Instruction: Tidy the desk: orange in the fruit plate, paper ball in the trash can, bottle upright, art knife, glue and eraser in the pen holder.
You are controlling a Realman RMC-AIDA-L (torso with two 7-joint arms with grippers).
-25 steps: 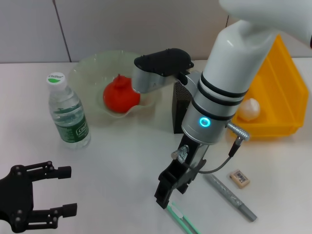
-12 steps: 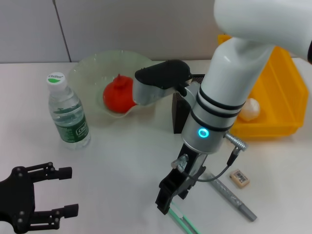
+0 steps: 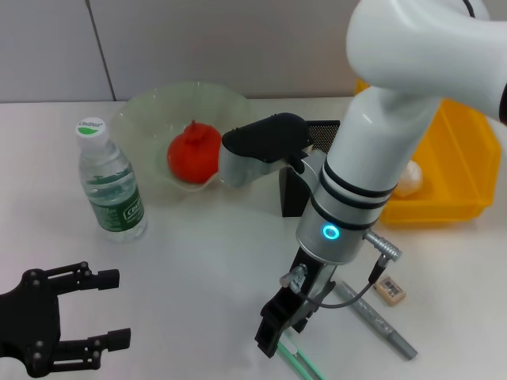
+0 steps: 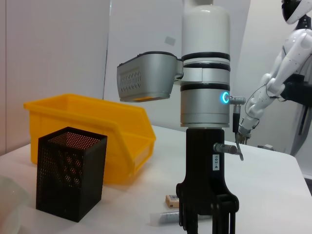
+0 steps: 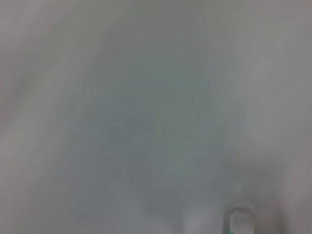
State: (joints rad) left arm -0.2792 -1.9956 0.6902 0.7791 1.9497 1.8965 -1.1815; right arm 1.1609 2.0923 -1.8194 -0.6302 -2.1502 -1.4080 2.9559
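Lowered further since the earlier frames, the right gripper (image 3: pixel 273 336) is now seen at the bottom centre of the head view, its tips at the far end of the green-and-white art knife (image 3: pixel 297 360) on the white desk (image 3: pixel 206 261). The jaws are part open, not shut on the knife; in the left wrist view the fingers (image 4: pixel 207 214) are seen a little apart, pointing straight down.

Left gripper (image 3: pixel 99 309) is noted at the lower left corner of the head view, unchanged, jaws spread wide and holding nothing.

Orange (image 3: pixel 194 154) is seen in the pale green fruit plate (image 3: pixel 142 111), upper centre-left. Bottle (image 3: pixel 111 186) stands upright at left, just beside the plate. Black mesh pen holder (image 3: pixel 297 186) is partly hidden behind the right arm, centre. Paper ball (image 3: pixel 408 178) lies in the yellow bin (image 3: pixel 463 150) at right. Grey glue stick (image 3: pixel 380 321) lies at lower right, just beside the gripper; eraser (image 3: pixel 390 290) is near it, slightly above.

Right wrist view is blurred; only a pale surface can be made out.
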